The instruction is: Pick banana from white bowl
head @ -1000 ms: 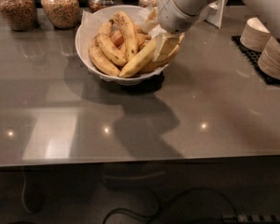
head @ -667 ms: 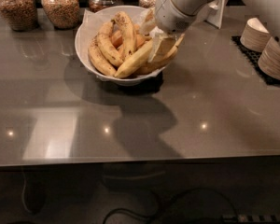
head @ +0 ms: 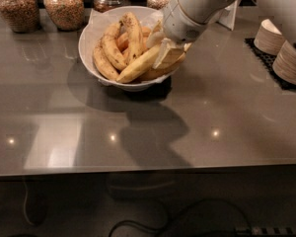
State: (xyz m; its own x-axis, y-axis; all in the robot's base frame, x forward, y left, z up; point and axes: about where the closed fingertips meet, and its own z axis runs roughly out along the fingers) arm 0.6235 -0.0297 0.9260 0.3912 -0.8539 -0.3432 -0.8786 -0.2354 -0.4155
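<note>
The white bowl (head: pixel 85 42) with paper lining stands at the back middle of the grey counter. Several bananas lie in it. The longest, pale yellow banana (head: pixel 137 66) lies slanted across the front right of the bowl, its right end raised toward the rim. My gripper (head: pixel 164 55) reaches down from the upper right and sits right at that raised end, over the bowl's right rim. The shorter speckled bananas (head: pixel 111 48) lie to the left of it in the bowl.
Glass jars of grain (head: pixel 64 6) line the back edge behind the bowl. Stacks of cream bowls (head: pixel 289 61) stand on a black mat at the right. A white card stand (head: pixel 232 15) is behind my arm. The counter's front edge runs across the lower frame.
My gripper has shifted slightly left and down along the long banana's right end. The banana has slid slightly left too, and the bowl stays about where it was.
</note>
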